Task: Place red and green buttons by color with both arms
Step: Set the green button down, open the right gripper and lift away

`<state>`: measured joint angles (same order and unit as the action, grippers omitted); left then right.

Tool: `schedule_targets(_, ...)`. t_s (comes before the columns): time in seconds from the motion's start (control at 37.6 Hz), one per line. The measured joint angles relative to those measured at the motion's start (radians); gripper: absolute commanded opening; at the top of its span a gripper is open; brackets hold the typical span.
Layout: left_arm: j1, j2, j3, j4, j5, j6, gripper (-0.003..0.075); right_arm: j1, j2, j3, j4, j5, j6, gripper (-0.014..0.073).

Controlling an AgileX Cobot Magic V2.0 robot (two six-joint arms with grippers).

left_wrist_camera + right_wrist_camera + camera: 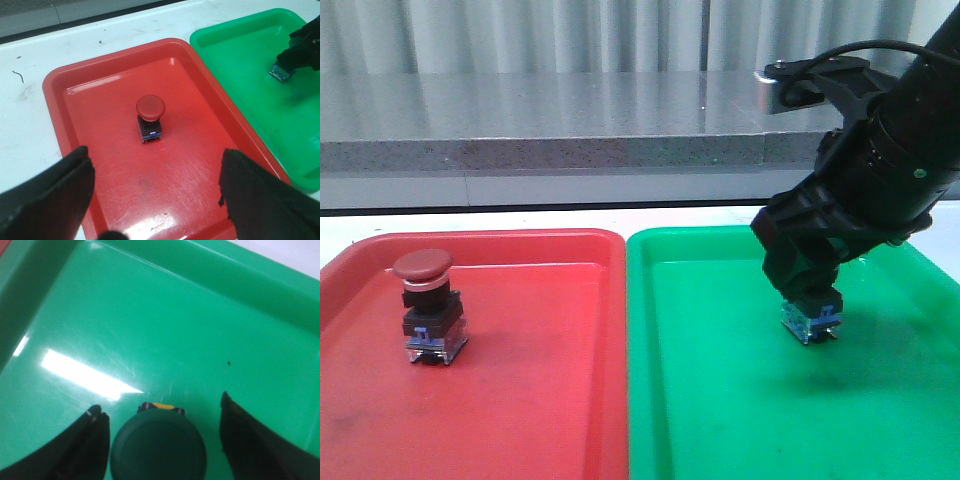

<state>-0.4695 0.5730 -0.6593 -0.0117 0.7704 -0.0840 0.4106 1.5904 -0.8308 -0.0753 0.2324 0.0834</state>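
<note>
The red button (425, 300) stands upright in the red tray (540, 400), left of its middle. My left gripper (154, 155) hangs open above the tray's near part, and the red button (150, 116) lies ahead of its fingers, untouched. The green button (157, 447) is in the green tray (720, 400). My right gripper (807, 290) is down over it, open, one finger on each side of the dark green cap, with a gap at one side. From the front only the button's clear-blue base (810, 322) shows under the gripper.
The two trays sit side by side, rims touching, on a white table (25, 100). A grey ledge (520, 150) runs along the back. The right arm (910, 130) reaches down from the upper right over the green tray (240, 55).
</note>
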Motion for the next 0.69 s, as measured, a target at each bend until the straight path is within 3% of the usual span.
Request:
schedule_targets(0.37, 0.000, 0.000, 0.000, 0.000, 0.000, 0.000, 0.0515, 0.000, -0.051, 0.000, 0.002, 0.032, 0.000, 0.0624)
schedule_targets(0.69, 0.000, 0.000, 0.000, 0.000, 0.000, 0.000, 0.0514, 0.000, -0.401, 0.000, 0.002, 0.198, 0.000, 0.0624)
